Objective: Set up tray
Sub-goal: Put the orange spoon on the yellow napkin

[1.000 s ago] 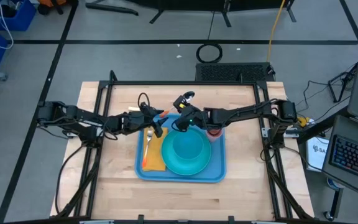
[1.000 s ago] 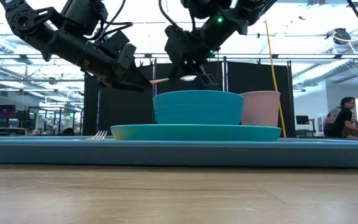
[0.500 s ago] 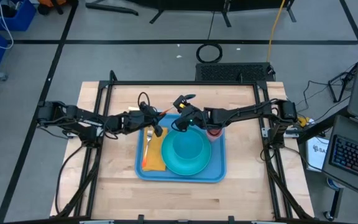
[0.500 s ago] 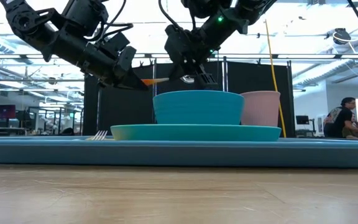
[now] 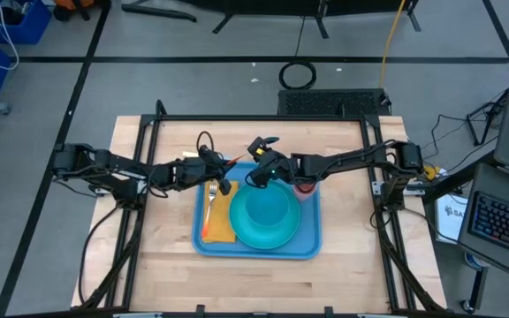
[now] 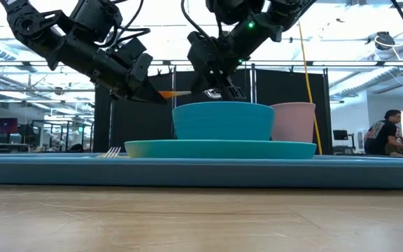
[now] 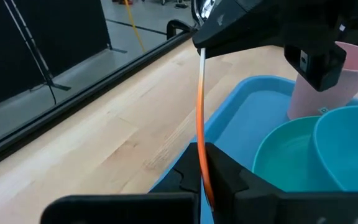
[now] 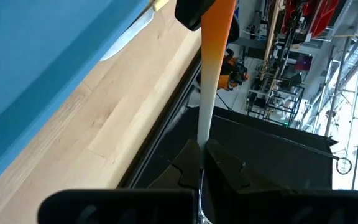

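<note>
Both tools have hold of one thin utensil in mid-air! Left tool (image 6: 149, 91) is pinched tight on the orange end of the utensil (image 7: 199, 118), and right tool (image 6: 215, 82) is pressed together on the pale, shiny end, so the piece bridges the gap between them like a little rail. Just below that span sits the teal bowl (image 6: 222, 120) on a teal plate (image 6: 219, 148), with a pink cup (image 6: 294, 121) right beside the bowl, under the right arm. Under the left tool lie a fork (image 5: 211, 194) and a yellow-orange napkin (image 5: 219, 221). All of it rests inside the tray (image 5: 312, 243), light blue, mid-worktop (image 5: 352, 265), directly beneath both tools.

This looks like a handover, and here's the danger: two firm grips on one slim piece. If either arm pulls or twists before the other lets go, the utensil could bend, spring free, and drop into the bowl or off the tray. A low swing by the right arm could also clip the cup and tip it.
</note>
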### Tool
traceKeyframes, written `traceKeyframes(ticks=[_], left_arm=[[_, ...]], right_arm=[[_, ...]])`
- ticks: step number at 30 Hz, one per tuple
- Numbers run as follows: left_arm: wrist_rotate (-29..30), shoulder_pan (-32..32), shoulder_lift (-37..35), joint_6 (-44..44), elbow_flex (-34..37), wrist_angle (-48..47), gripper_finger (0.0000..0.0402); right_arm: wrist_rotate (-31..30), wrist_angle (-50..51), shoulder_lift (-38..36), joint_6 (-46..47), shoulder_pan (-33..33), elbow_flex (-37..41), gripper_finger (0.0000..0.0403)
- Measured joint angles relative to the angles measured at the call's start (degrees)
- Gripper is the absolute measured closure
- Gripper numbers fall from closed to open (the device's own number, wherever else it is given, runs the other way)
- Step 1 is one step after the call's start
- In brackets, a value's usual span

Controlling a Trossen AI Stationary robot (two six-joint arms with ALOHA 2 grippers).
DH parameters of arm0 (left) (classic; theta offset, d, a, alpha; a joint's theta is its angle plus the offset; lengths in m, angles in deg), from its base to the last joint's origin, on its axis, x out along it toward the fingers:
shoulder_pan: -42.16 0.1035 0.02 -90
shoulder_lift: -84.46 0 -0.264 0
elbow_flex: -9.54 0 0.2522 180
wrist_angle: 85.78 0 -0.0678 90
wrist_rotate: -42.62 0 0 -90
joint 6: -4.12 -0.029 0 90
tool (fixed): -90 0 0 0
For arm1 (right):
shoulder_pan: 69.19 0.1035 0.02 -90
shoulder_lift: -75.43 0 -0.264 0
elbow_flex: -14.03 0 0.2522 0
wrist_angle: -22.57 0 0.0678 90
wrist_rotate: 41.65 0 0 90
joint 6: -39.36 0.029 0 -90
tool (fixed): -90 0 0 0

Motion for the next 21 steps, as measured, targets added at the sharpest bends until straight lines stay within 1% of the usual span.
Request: traceKeyframes(ticks=[3,10,21], left_arm=[[-0.3,0.0,0.0,0.3,0.0,0.0,0.0396],[-0.5,-0.2,-0.1,1.3,-0.1,0.6,0.0396],[0.4,-0.2,-0.1,1.6,-0.1,0.4,0.0396]], right_arm=[[0.2,-0.4,0.0,1.1,-0.2,0.2,0.0396],[0.5,-2.5,0.2,1.7,-0.7,0.4,0.0364],[0.5,-2.8,0.2,4.1,-1.5,0.4,0.0362]])
